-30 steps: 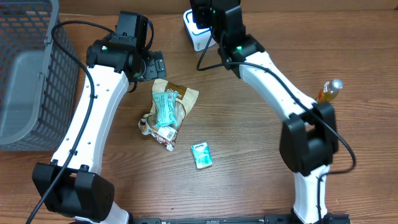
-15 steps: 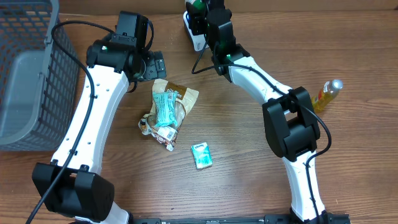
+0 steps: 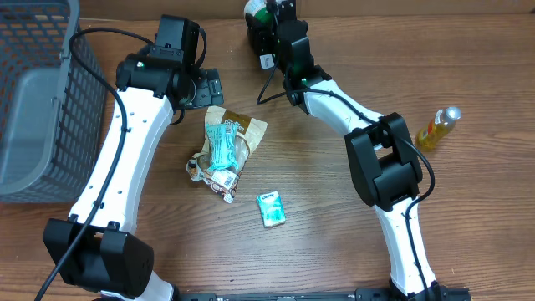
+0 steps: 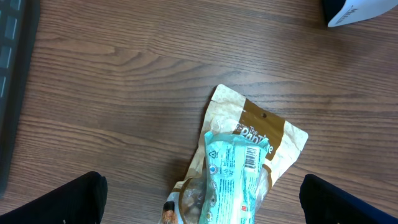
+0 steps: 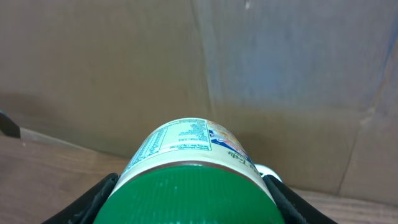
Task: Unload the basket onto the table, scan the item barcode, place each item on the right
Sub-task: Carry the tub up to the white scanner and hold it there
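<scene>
Item: jar [image 5: 180,140], green lid, clasped in right gripper [image 5: 193,208], far side, above scanner [image 4: 354,9]. Left gripper [image 3: 207,88] spread, empty. Risk: barcode may face away from the scanner; the round jar may slip.

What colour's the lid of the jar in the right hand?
Green lid on the jar; right wrist view.
</scene>
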Available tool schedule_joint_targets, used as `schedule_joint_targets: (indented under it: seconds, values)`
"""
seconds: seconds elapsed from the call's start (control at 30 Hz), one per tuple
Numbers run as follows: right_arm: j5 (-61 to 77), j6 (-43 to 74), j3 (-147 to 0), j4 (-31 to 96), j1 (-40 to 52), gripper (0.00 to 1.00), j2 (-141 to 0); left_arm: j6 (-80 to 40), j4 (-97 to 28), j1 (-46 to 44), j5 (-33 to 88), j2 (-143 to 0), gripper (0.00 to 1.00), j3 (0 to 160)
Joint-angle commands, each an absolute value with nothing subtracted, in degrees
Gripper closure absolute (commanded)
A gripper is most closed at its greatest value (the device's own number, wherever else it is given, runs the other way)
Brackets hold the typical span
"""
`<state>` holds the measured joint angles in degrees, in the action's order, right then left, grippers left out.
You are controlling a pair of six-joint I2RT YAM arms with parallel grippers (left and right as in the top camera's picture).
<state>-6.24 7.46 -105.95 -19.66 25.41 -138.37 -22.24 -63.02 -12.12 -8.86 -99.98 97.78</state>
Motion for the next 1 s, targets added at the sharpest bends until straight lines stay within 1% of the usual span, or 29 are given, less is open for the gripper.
schedule_joint_targets:
  seconds: [0.0, 0.4, 0.63, 0.8, 0.97]
  values:
    - [-6.2, 7.4, -107.1, -22.2, 24.3, 0.96, -137.5, -21.4, -63.0, -12.4, -9.4, -99.3, 0.0, 98.7]
    - [-3.2, 7.4, -107.1, -32.5, 22.8, 0.97, -135.2, -21.4, -63.0, -12.4, -9.4, -99.3, 0.0, 98.7]
    - [-0.2, 7.5, -107.1, -31.1, 23.0, 0.96, -131.7, -21.4, -63.0, -12.4, -9.4, -99.3, 0.0, 98.7]
    - [-0.2, 9.6, -107.1, -22.5, 22.8, 0.96, -132.9, -21.4, -63.0, -12.4, -9.4, -99.3, 0.0, 98.7]
    - [1.0, 10.9, -107.1, -22.4, 22.8, 0.96, -136.0, -21.4, -63.0, -12.4, -9.4, -99.3, 0.0, 98.7]
